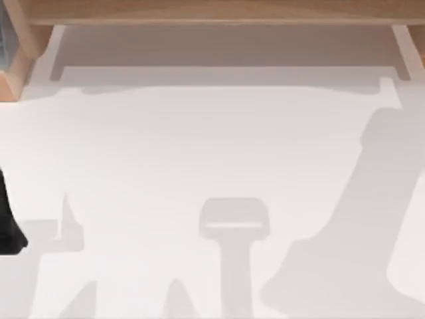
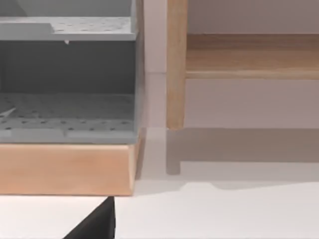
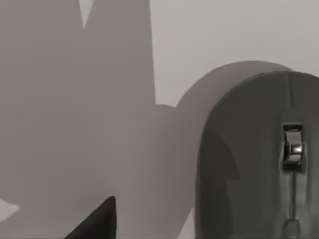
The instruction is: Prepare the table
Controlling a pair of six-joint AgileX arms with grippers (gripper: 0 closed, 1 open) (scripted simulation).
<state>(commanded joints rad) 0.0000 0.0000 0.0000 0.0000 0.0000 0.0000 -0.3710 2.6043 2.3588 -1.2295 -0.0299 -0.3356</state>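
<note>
The table (image 1: 199, 146) is a broad white top crossed by grey shadows of both arms. My left arm (image 1: 8, 222) shows as a dark shape at the table's left edge. A black corner of my left gripper (image 2: 94, 224) hangs over the white surface, facing the back left corner. A black corner of my right gripper (image 3: 97, 221) hovers low over the table (image 3: 224, 40), with a grey computer mouse (image 3: 249, 164) and its scroll wheel close beside it.
A light wooden frame (image 1: 212, 12) runs along the back edge. At the back left, a grey perforated shelf unit (image 2: 67, 107) sits on a wooden base (image 2: 65, 169). A pale patch of bare tabletop shows at the right edge.
</note>
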